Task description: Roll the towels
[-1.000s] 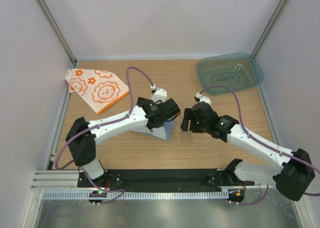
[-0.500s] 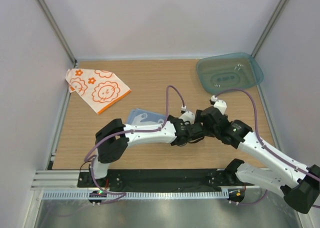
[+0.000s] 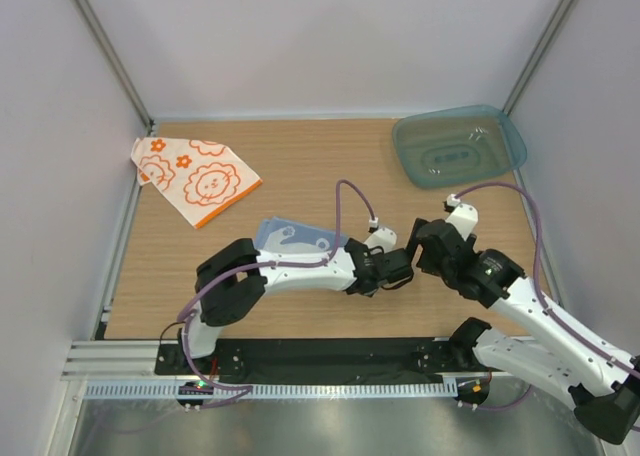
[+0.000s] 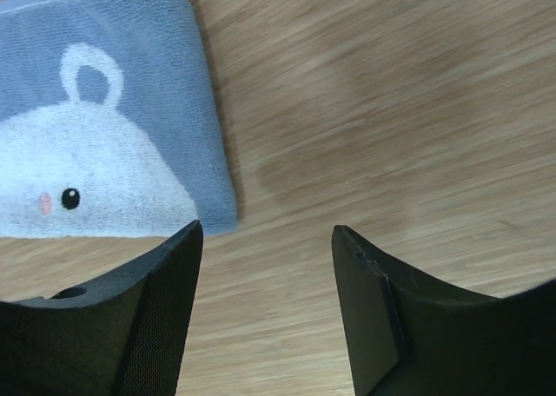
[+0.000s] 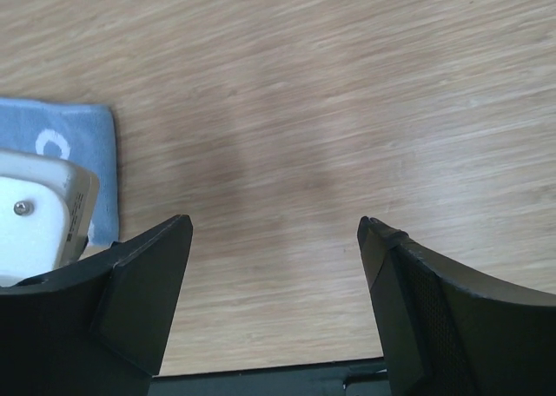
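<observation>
The light blue towel [image 3: 290, 236] lies flat on the wooden table, its near edge hidden under my left forearm. Its white creature print shows at the upper left of the left wrist view [image 4: 87, 135], and a corner shows in the right wrist view [image 5: 97, 157]. The white towel with orange prints [image 3: 195, 181] lies flat at the far left. My left gripper [image 3: 398, 268] is open and empty over bare wood just right of the blue towel [image 4: 266, 233]. My right gripper [image 3: 427, 252] is open and empty beside it, also over bare wood [image 5: 275, 225].
A translucent teal tray [image 3: 460, 146] sits at the far right corner. Grey walls close the table on three sides. A black rail [image 3: 330, 354] runs along the near edge. Part of my white left arm [image 5: 39, 214] shows in the right wrist view.
My left gripper has swung right, off the blue towel, which now lies flat. My right gripper has drawn back to the right.
</observation>
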You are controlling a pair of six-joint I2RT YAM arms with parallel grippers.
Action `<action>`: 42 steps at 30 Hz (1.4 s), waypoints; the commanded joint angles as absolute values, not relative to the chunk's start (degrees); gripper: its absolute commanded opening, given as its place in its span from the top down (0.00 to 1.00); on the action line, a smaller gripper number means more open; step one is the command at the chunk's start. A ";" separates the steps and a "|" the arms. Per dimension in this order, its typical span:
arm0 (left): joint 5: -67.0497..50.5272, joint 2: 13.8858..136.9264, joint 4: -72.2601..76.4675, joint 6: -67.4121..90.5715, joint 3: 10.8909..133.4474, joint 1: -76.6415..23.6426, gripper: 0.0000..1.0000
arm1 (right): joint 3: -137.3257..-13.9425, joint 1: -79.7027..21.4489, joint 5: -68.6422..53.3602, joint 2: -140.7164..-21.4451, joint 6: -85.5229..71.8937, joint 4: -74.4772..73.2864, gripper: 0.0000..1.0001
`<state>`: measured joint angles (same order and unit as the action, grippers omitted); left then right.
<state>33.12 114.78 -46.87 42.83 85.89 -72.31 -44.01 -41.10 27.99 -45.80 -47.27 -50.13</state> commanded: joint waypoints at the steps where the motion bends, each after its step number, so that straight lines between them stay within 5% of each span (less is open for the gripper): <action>1: 32.96 115.75 -45.44 42.63 82.89 -70.23 0.37 | -45.44 -41.31 30.50 -41.92 -49.92 -50.10 0.14; 17: 35.68 110.30 -44.38 42.02 77.43 -69.70 0.32 | -50.62 -33.41 24.09 -54.84 -45.27 -40.87 0.09; 29: 35.42 113.11 -43.24 41.13 77.17 -68.55 0.34 | -48.78 -31.38 21.18 -53.18 -44.74 -40.78 0.10; 34: 34.89 114.34 -41.75 41.04 76.56 -68.47 0.43 | -47.64 -31.29 20.57 -53.00 -44.82 -41.04 0.13; 42: 34.19 114.79 -39.73 41.84 74.53 -68.47 0.70 | -46.41 -31.20 20.13 -52.12 -44.65 -41.22 0.18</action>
<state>33.80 113.51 -41.34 41.34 76.53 -68.82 -46.94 -31.38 20.80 -53.10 -45.21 -42.09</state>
